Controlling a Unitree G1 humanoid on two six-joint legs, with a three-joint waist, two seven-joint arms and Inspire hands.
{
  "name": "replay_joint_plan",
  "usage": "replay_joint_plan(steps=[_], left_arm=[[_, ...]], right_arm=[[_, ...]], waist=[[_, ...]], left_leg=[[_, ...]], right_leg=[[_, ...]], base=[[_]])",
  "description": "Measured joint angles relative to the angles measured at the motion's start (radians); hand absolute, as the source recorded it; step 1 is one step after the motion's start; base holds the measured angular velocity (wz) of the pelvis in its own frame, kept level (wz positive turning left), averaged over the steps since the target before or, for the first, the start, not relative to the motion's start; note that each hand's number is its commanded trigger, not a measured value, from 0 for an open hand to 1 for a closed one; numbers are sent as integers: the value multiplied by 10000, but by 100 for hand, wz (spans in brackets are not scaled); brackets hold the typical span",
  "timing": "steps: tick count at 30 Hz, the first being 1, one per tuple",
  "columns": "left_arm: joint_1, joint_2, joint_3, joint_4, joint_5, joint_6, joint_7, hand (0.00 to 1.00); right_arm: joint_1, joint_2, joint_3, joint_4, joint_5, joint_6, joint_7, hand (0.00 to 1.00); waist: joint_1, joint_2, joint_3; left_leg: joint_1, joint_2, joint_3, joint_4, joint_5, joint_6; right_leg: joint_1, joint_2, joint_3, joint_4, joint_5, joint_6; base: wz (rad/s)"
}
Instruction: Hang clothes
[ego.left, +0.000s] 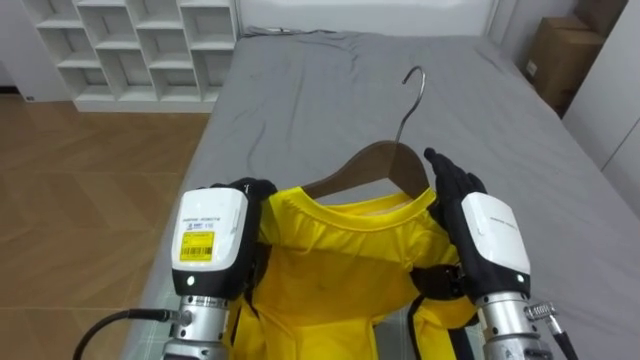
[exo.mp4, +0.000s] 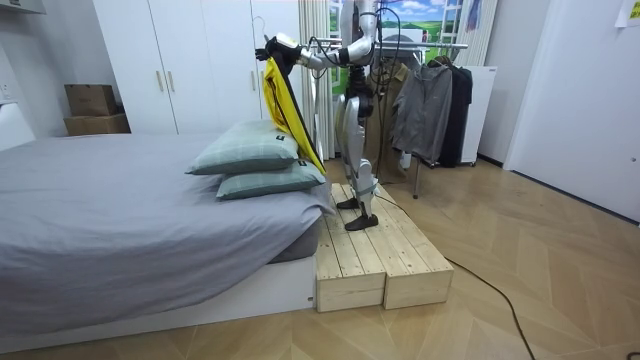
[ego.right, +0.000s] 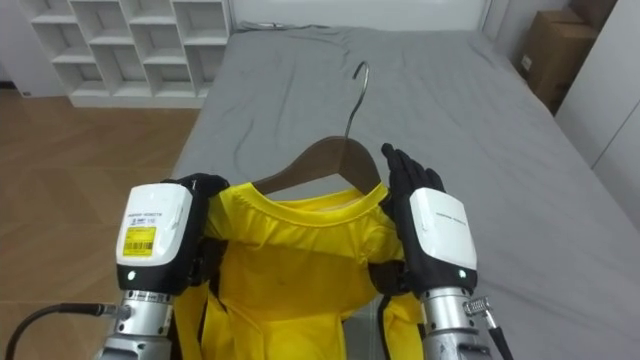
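My left hand (ego.left: 212, 240) sits at the lower left of the frame, dark fingers curled over one shoulder of the yellow shirt (ego.left: 335, 260). My right hand (ego.left: 487, 235), at the lower right, lies with its fingers straight up along the other shoulder and its thumb folded across the cloth, but it is open, and I read only the left as gripping the shirt. The shirt hangs between them, its collar already over the wooden hanger (ego.left: 375, 165) at the centre of the frame.

To do this step well I would keep both shoulders level so the hanger does not slip out of the neck. I would also keep the hook (ego.left: 413, 95) free and pointing away from me when I turn to the clothes rack (exo.mp4: 430, 45) behind the robot in the room view.

The cloth is thin, limp and slightly glossy, and it creases between the hands. The hanger is smooth dark wood, gently arched, and its hook is a thin, bright metal wire. Beyond lies the bed (ego.left: 300, 90), its grey sheet matte and softly wrinkled. At the upper left stands a white shelf unit (ego.left: 140, 45) of square, hard-edged compartments.
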Motion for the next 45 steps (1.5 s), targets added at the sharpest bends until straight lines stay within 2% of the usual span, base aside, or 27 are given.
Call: replay_joint_plan(steps=[10,11,12,13,15,25,36,39,45], left_arm=[[0,0,-1,-12,3,0,3,100],[0,0,0,-15,3,0,3,100],[0,0,0,-15,5,1,3,100],[0,9,-2,-22,1,1,3,100],[0,1,2,-60,7,2,2,100],[1,-68,232,-353,-31,0,2,100],[1,-83,241,-359,19,7,2,100],[0,-79,313,-360,7,10,-1,100],[0,-86,344,-363,5,10,-1,100]], right_arm=[[-1,0,0,-1,1,1,1,0],[-2,-1,0,-1,1,2,1,4],[-2,0,0,-1,1,2,1,29],[-3,0,0,-2,6,4,1,64],[-15,-1,-4,-3,17,4,1,100],[-166,27,-263,-3,436,18,-1,100],[-160,82,-397,105,120,120,8,100],[-160,83,-391,105,117,-17,8,100],[-159,142,-385,105,104,-29,27,100]], waist=[[2,0,0],[3,0,0],[2,0,0],[1,-1,-1],[-5,-1,-1],[-22,-21,-5],[-61,-21,-4],[-61,-20,-5],[-61,-17,-8]], left_leg=[[-1,0,-1,0,0,0],[-1,0,-1,-1,0,0],[-1,0,-1,-1,0,0],[-1,0,-1,0,0,0],[-1,0,-1,1,0,0],[10,-2,7,-1,0,0],[-5,-1,10,1,0,0],[-46,-1,10,3,0,0],[-61,-1,6,2,0,0]], right_leg=[[-1,-1,-3,-1,0,0],[-1,-1,-2,-1,0,0],[-1,-1,-2,-1,0,0],[-1,-1,-3,0,0,0],[-1,-2,-2,-1,0,0],[6,-2,1,0,0,0],[-19,0,10,-3,0,0],[-60,1,14,-2,0,0],[-68,3,9,-5,0,0]], base=[[0],[0],[0],[0],[0],[0],[0],[0],[0]])
